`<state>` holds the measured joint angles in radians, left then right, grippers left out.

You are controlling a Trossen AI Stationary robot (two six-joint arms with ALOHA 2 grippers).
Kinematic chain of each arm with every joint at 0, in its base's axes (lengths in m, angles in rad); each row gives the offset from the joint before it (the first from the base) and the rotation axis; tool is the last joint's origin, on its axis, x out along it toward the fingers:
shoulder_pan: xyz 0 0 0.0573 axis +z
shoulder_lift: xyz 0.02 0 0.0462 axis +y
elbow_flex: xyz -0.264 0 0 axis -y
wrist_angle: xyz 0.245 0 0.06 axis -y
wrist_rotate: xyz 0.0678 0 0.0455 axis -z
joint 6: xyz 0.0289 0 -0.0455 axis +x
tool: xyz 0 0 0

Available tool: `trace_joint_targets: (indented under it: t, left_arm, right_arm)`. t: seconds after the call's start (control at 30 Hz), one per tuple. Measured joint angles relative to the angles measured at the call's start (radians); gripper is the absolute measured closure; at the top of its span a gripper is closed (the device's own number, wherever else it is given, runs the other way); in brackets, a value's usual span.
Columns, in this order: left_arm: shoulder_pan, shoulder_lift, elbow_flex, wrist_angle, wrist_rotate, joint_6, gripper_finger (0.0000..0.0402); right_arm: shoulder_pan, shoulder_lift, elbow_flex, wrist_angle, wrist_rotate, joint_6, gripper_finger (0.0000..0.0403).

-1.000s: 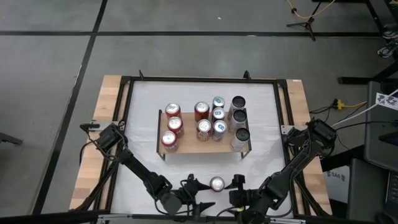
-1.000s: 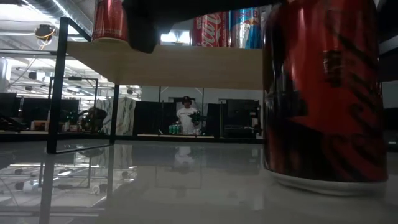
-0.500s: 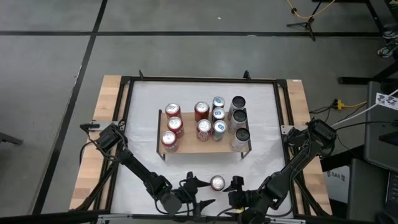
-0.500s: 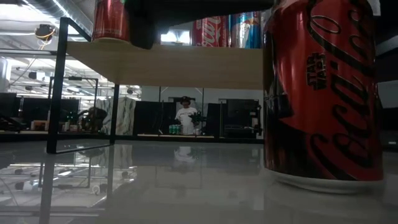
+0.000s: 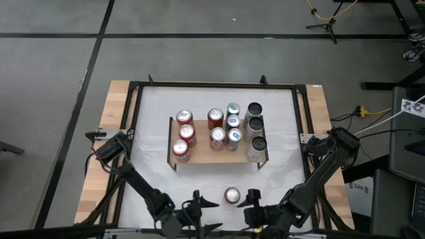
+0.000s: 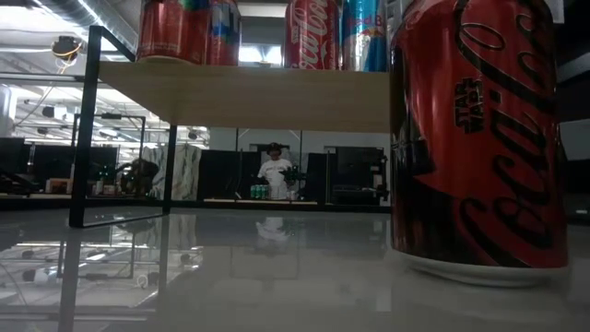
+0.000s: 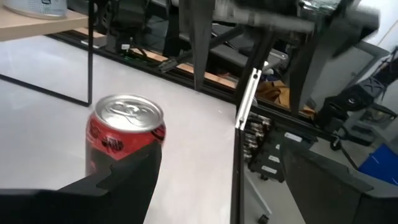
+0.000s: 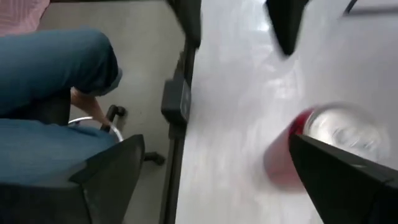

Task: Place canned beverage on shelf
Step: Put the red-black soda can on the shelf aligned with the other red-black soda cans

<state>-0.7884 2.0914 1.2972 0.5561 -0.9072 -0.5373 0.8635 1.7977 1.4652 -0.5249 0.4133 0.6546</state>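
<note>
Standing alone on the white worktop [image 5: 279, 133] near its front edge, well short of the shelf [image 5: 217, 153]: red can [image 5: 232, 195], with left tool [image 5: 197, 202] pulling back, fingers spread, right tool [image 5: 252, 199] beside it, also spread, grasp not yet made.

From straight overhead you see the whole table [image 5: 279, 143] and the shelf [image 5: 216, 154]. Your low camera sits at tabletop height, very close to the red can [image 6: 477, 138], facing the room. Both wrist cameras look onto that same can [image 7: 124, 140] [image 8: 323, 146] from opposite sides.
</note>
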Motion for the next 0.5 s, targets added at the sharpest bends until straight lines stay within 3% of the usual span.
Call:
trace_joint_targets:
  t: [0.3, 0.5]
  left_arm:
    - [-0.018, 0.000, 0.000, -0.007, -0.001, 0.000, 0.0082]
    - [-0.013, -0.002, 0.000, -0.007, -0.001, 0.000, 0.0082]
  right_arm:
    - [-0.023, -0.001, 0.143, -0.108, 0.109, -0.141, 0.0011]
    - [-0.084, -0.001, 0.145, -0.182, 0.079, -0.169, 0.0011]
